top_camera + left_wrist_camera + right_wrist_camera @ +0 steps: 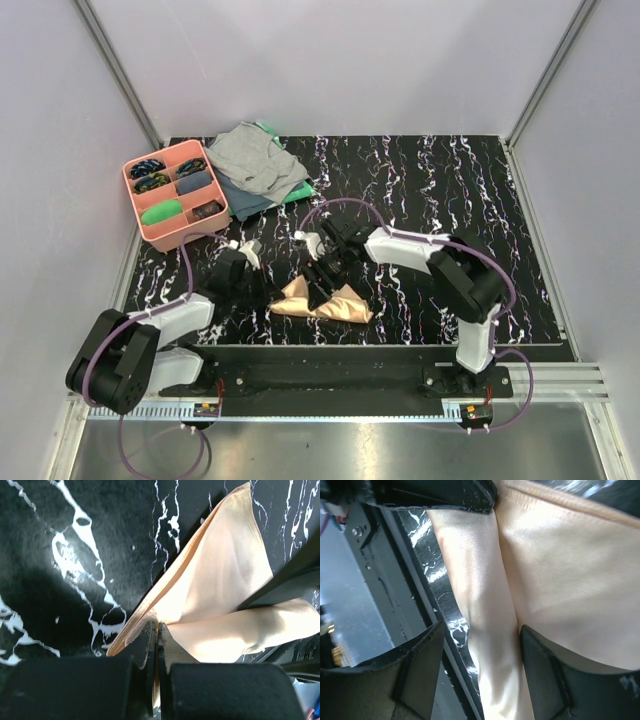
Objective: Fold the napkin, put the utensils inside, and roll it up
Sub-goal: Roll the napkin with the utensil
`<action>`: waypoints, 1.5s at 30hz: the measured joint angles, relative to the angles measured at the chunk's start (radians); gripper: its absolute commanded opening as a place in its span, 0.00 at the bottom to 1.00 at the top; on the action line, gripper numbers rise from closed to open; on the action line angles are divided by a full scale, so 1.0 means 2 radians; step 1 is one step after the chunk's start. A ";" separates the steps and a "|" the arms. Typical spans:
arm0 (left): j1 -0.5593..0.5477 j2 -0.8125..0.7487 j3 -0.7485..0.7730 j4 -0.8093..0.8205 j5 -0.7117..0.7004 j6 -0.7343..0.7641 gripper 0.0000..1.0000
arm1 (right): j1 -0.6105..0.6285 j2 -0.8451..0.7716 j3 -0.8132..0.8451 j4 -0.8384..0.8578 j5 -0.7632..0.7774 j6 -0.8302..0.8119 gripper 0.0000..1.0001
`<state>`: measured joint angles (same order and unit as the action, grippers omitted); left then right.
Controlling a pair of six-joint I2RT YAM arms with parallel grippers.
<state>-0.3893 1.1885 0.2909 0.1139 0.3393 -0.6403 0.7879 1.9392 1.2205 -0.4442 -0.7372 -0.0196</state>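
Since the napkin (220, 595) likely needs anchoring for folding, the left gripper (155, 630) is pinching its edge tight, while the right gripper (481, 630), jaws wide, is straddling a raised fold.

Black, white-veined table (480, 220), and here's what's on it: the napkin (345, 305), a folded peach wedge, lies near the front edge, about centre. Back left, a pink tray (190, 233) sits flat, its compartments filled. Just beside it, a grey cloth (250, 160) lies crumpled over a green cloth (297, 193).
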 measured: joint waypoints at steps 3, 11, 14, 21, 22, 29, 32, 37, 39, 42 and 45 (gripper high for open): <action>0.000 0.018 0.013 -0.002 0.003 0.003 0.00 | 0.002 -0.045 -0.006 0.000 0.055 -0.012 0.73; 0.000 0.058 0.047 -0.014 0.013 0.006 0.00 | 0.090 -0.138 -0.056 0.039 0.227 -0.056 0.73; 0.000 0.069 0.057 -0.019 0.016 0.006 0.00 | 0.132 -0.138 -0.071 0.048 0.281 -0.069 0.73; 0.000 0.079 0.064 -0.021 0.020 0.006 0.00 | 0.145 -0.121 -0.077 0.063 0.328 -0.083 0.63; 0.000 0.079 0.064 -0.021 0.020 0.006 0.00 | 0.145 -0.117 -0.077 0.065 0.330 -0.084 0.62; 0.000 0.082 0.069 -0.026 0.021 0.006 0.00 | 0.145 -0.086 -0.077 0.075 0.335 -0.086 0.63; 0.000 0.082 0.071 -0.029 0.021 0.006 0.00 | 0.144 -0.072 -0.077 0.080 0.346 -0.085 0.62; 0.000 0.079 0.076 -0.045 0.021 0.008 0.08 | 0.144 -0.061 -0.073 0.090 0.352 -0.071 0.40; 0.000 0.073 0.079 -0.059 0.014 0.010 0.25 | 0.144 -0.057 -0.068 0.091 0.352 -0.068 0.35; 0.001 0.052 0.087 -0.091 -0.005 0.019 0.49 | 0.144 -0.053 -0.062 0.091 0.350 -0.064 0.32; 0.001 0.014 0.095 -0.121 -0.029 0.024 0.60 | 0.139 -0.053 -0.061 0.091 0.335 -0.061 0.31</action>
<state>-0.3870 1.2160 0.4801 -0.1276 0.2821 -0.5915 1.0653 1.8339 1.0981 -0.2630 -0.0681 -0.1410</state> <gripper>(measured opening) 0.507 0.365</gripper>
